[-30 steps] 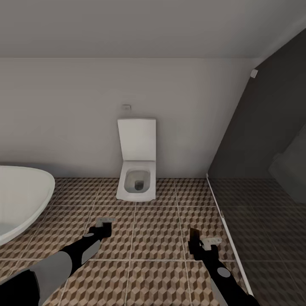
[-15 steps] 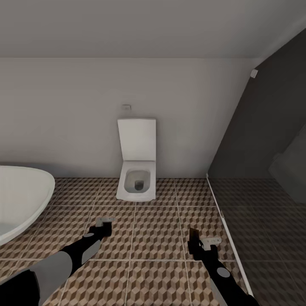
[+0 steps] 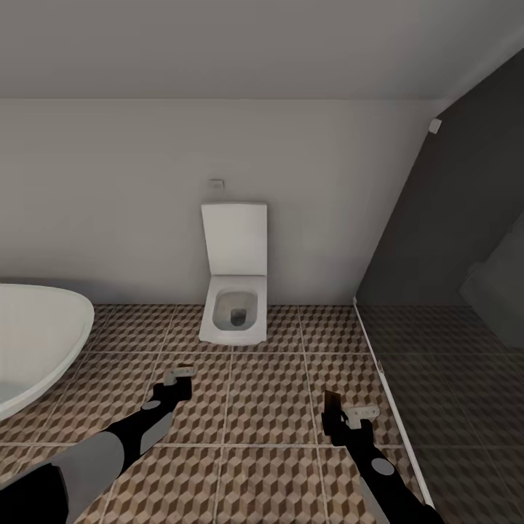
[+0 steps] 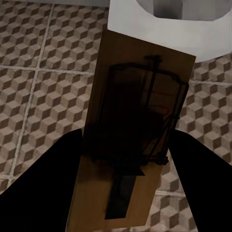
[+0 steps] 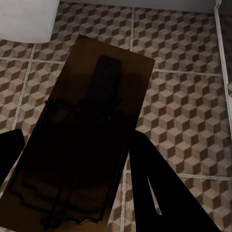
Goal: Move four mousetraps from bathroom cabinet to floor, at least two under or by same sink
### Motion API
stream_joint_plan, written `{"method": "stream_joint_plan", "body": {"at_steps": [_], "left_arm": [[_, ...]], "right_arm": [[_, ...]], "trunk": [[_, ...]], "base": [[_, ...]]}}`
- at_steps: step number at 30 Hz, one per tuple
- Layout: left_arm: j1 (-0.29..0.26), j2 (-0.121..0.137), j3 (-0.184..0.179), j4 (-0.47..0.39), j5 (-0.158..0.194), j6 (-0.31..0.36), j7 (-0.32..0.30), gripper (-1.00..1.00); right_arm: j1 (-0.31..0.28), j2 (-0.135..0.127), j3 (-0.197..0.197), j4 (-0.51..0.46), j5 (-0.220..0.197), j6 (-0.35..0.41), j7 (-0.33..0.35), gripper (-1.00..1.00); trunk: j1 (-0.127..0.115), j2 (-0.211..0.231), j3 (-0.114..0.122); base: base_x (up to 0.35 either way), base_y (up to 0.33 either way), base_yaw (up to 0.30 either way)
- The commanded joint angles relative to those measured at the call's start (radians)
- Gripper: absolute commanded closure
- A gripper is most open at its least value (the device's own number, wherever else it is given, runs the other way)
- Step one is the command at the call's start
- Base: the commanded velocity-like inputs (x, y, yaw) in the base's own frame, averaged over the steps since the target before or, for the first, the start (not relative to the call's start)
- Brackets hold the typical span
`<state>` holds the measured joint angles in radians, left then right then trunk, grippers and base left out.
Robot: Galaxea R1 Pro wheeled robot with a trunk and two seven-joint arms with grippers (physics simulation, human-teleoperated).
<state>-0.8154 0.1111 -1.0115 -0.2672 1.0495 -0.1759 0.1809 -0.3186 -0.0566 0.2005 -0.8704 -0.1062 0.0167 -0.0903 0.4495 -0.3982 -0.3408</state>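
Head camera looks down at toilet [image 3: 234,306]; wrists close above floor [image 4: 43,72].

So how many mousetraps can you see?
2. One mousetrap is held in the left tool, the other mousetrap in the right tool, both above the floor. More may be elsewhere.

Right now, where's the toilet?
Head view: the toilet stands dead ahead against the back wall, bathtub at its left, dark partition at its right.

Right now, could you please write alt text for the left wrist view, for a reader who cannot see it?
A tan wooden mousetrap with dark wire is held between the dark fingers of the left gripper, above the cube-patterned bathroom floor. The white toilet is beyond the far end of the trap.
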Motion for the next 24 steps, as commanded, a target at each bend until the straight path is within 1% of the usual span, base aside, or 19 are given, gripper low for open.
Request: {"method": "stream_joint_plan", "body": {"at_steps": [1, 24], "left_arm": [[-0.001, 0.001, -0.009, -0.003, 0.006, -0.003, 0.008, 1.0], [0.001, -0.002, -0.01, -0.004, 0.006, -0.004, 0.007, 1.0]], "right_arm": [[-0.001, -0.002, 0.007, -0.001, -0.011, 0.002, -0.011, 1.0], [-0.001, -0.003, 0.007, -0.006, -0.011, -0.003, -0.01, 1.0]], "trunk": [[0.001, -0.002, -0.002], [0.001, -0.002, -0.002]], "base": [[0.0, 0.0, 0.0], [0.0, 0.0, 0.0]]}}
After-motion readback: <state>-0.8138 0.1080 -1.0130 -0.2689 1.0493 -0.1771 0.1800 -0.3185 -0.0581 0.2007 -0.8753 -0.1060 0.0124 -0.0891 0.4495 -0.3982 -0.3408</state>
